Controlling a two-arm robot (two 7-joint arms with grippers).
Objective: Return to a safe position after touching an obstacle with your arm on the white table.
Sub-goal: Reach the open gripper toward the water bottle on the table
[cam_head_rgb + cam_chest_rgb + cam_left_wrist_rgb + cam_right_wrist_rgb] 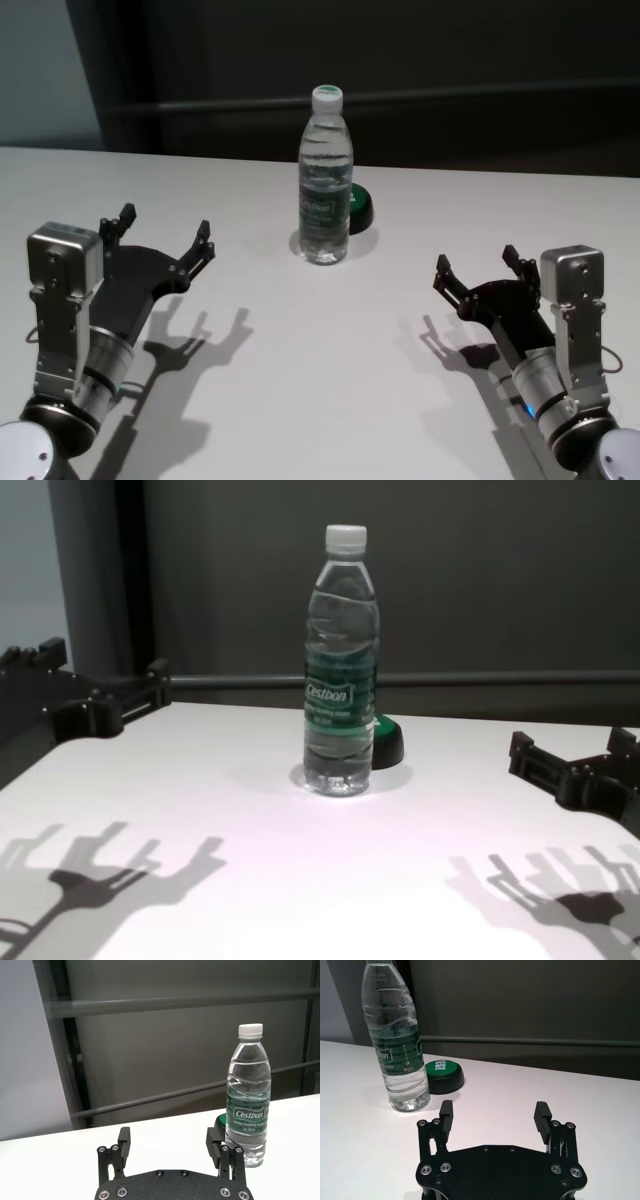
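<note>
The obstacle, a clear water bottle [326, 178] with a white cap and green label, stands upright mid-table on the white table [320, 380]; it also shows in the chest view as the bottle [341, 665], the left wrist view [248, 1097] and the right wrist view [396, 1040]. My left gripper [165, 232] hovers open at the table's left, well apart from the bottle, nothing between its fingers [124, 1141]. My right gripper [478, 265] hovers open at the right, also apart from it, with empty fingers [447, 1112].
A low black-and-green round puck [359, 208] sits just behind and right of the bottle, close to it. A dark wall with horizontal rails [175, 1005] runs behind the table's far edge.
</note>
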